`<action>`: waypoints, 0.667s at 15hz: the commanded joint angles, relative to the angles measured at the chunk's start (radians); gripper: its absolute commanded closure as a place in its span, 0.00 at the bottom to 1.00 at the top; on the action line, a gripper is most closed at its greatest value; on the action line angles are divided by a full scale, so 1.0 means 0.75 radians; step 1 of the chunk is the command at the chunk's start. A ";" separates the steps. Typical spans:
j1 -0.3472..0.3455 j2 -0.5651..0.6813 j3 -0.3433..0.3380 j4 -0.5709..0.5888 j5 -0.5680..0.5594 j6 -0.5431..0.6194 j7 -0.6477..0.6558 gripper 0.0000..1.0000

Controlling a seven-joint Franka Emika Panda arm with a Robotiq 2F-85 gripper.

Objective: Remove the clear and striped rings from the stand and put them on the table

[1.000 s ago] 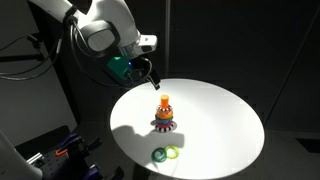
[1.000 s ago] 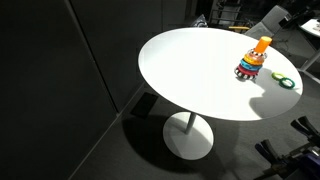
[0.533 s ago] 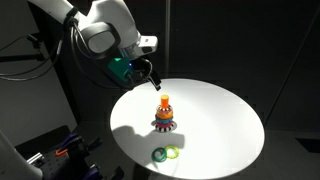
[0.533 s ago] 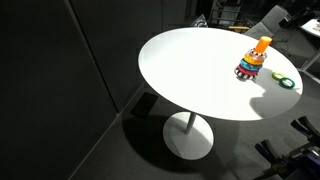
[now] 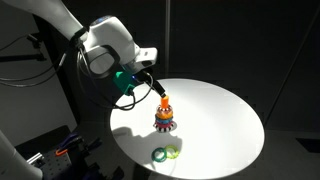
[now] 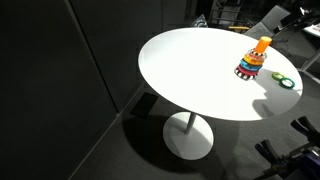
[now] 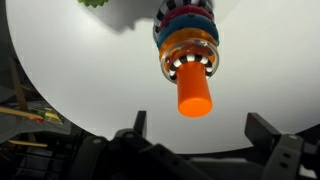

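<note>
Stand [image 5: 165, 113] sits upright near mid table [image 5: 222, 112], orange peg [image 7: 195, 92] on top w/ coloured rings stacked below; clear ring [image 7: 190, 64] is the topmost, glossy, & striped ring [image 5: 165, 126] sits at the base. Pincer [image 7: 200, 130] hangs just over the peg tip, jaws wide apart, nothing held. Green rings [image 5: 166, 153] lie flat nr table edge, apart from stand.

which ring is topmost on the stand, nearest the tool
The clear ring, sitting right under the bare orange peg tip; the orange ring and striped ring are stacked beneath it.
</note>
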 commanded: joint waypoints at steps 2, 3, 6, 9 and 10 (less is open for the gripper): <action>0.055 0.096 0.001 0.002 0.094 0.123 -0.004 0.00; 0.057 0.119 0.008 0.010 0.099 0.138 0.003 0.00; 0.025 0.178 0.032 0.032 0.010 0.158 0.093 0.00; 0.021 0.238 0.025 0.067 0.010 0.155 0.110 0.00; 0.019 0.259 0.021 0.083 0.010 0.149 0.113 0.00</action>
